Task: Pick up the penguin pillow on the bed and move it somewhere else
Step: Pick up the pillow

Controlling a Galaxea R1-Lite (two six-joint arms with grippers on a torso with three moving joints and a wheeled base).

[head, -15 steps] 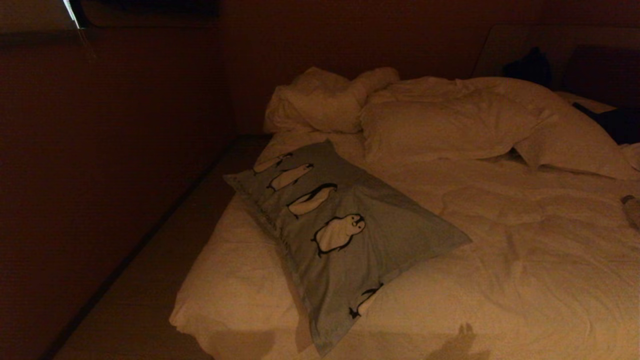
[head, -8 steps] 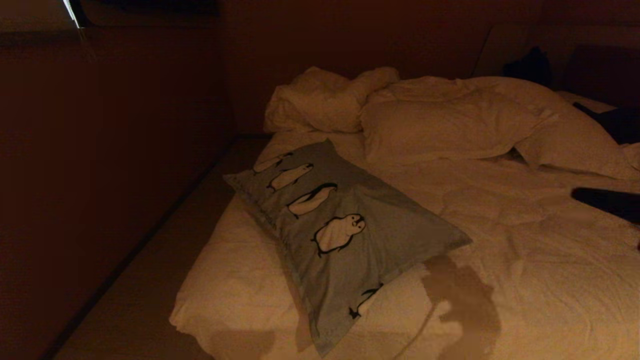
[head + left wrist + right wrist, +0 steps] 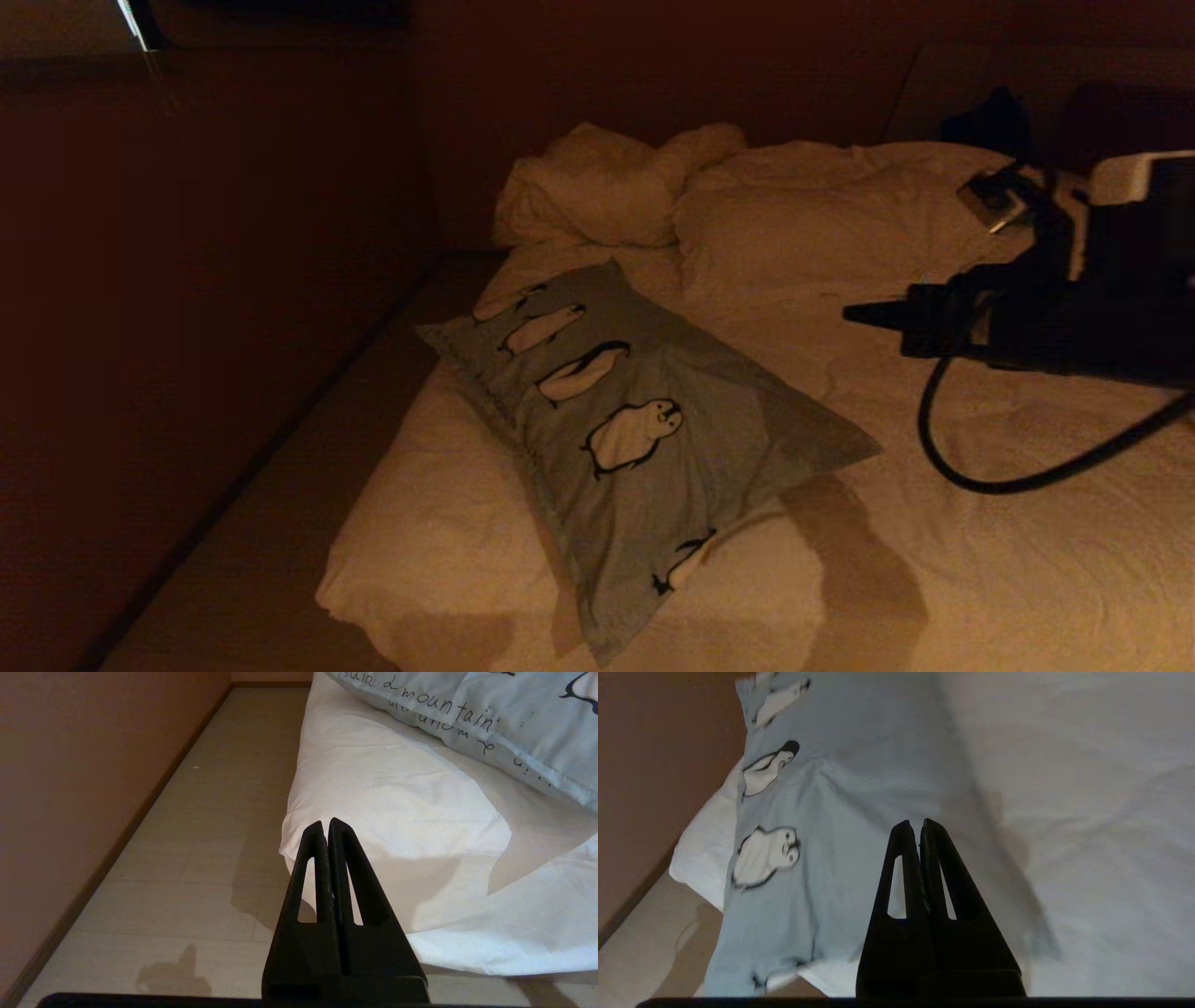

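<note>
Dim, orange-tinted head view; brighter wrist views, the right one slightly blurred.

The penguin pillow [image 3: 644, 439] is soft cloth, matt, a bit creased; the bed [image 3: 1008, 523] has a white cloth cover, wrinkled and matt; the right gripper [image 3: 920, 823] looks like black plastic, smooth and dull; the floor [image 3: 205, 858] looks like smooth pale wood planks.
</note>
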